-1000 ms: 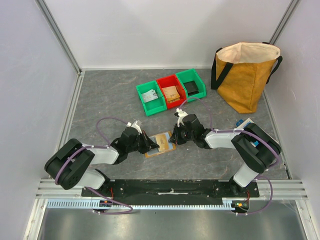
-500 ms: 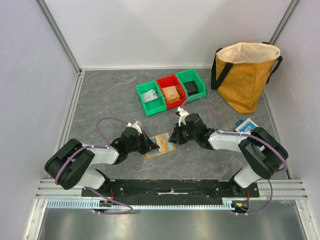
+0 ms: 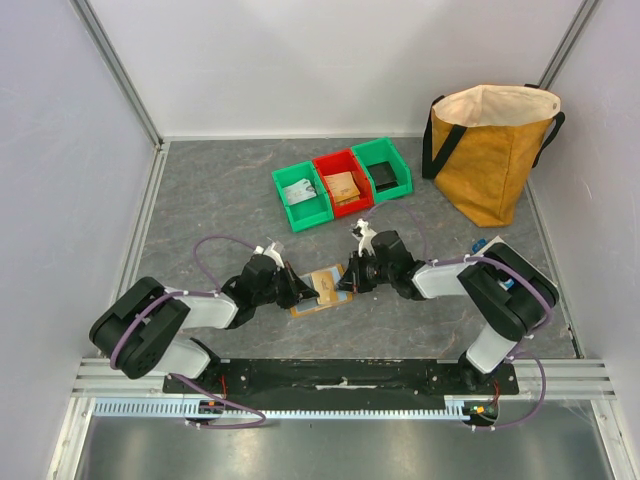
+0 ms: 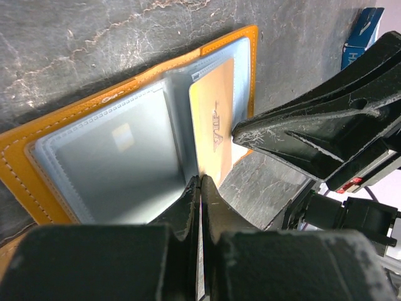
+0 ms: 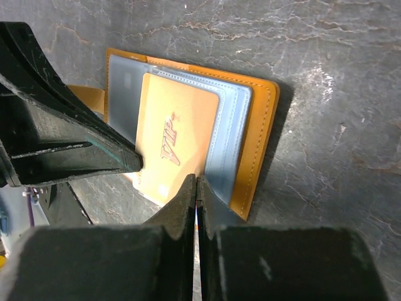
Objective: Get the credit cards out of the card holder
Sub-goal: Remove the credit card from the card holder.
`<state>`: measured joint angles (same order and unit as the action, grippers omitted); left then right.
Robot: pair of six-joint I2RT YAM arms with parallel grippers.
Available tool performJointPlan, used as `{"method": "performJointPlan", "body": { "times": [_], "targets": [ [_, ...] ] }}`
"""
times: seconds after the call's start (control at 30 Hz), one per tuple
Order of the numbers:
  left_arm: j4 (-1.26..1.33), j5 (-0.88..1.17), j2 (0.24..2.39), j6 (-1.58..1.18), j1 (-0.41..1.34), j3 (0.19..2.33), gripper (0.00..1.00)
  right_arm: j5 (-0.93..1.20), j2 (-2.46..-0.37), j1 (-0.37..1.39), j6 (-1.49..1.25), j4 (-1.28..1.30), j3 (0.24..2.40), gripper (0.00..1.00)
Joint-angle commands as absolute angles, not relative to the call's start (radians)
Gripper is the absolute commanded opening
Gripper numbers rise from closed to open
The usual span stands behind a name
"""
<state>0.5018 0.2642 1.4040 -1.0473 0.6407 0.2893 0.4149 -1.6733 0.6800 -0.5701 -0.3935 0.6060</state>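
The card holder (image 3: 322, 291) lies open on the table, tan-orange leather with pale blue sleeves (image 4: 113, 157) (image 5: 232, 125). A gold card marked VIP (image 5: 175, 138) (image 4: 216, 116) sticks partway out of one sleeve, past the holder's edge. My left gripper (image 3: 300, 293) (image 4: 200, 180) is shut, with its tip at one end of that card. My right gripper (image 3: 350, 279) (image 5: 197, 180) is shut, with its tip where the card's opposite edge meets the sleeve. Whether either tip pinches the card does not show. Each gripper's fingers also show in the other wrist view (image 4: 301, 135) (image 5: 69, 150).
Two green bins (image 3: 303, 196) (image 3: 384, 174) and a red bin (image 3: 343, 184), each holding small items, stand behind the holder. A mustard bag (image 3: 493, 150) stands at the back right. A blue-and-white box (image 3: 487, 246) lies beside my right arm.
My right gripper has shifted slightly down and left toward the holder, and the right arm's elbow has moved. The left arm and the holder have stayed put.
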Motion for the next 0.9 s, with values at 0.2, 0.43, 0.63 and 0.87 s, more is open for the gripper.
{"method": "performJointPlan", "body": {
  "times": [0.2,0.43,0.63,0.87],
  "targets": [
    [0.488,0.256,1.407,-1.097,0.64,0.278,0.02,0.41,-1.766,0.63,-0.606,-0.388,0.538,0.01],
    [0.436,0.236,1.362,-1.097,0.64,0.268,0.02,0.365,-1.761,0.607,-0.584,-0.313,0.546,0.0],
    [0.423,0.238,1.358,-1.094,0.641,0.261,0.02,0.408,-1.737,0.603,-0.591,-0.382,0.523,0.0],
    [0.434,0.253,1.388,-1.081,0.64,0.293,0.02,0.563,-1.672,0.603,-0.632,-0.551,0.541,0.04]
  ]
}}
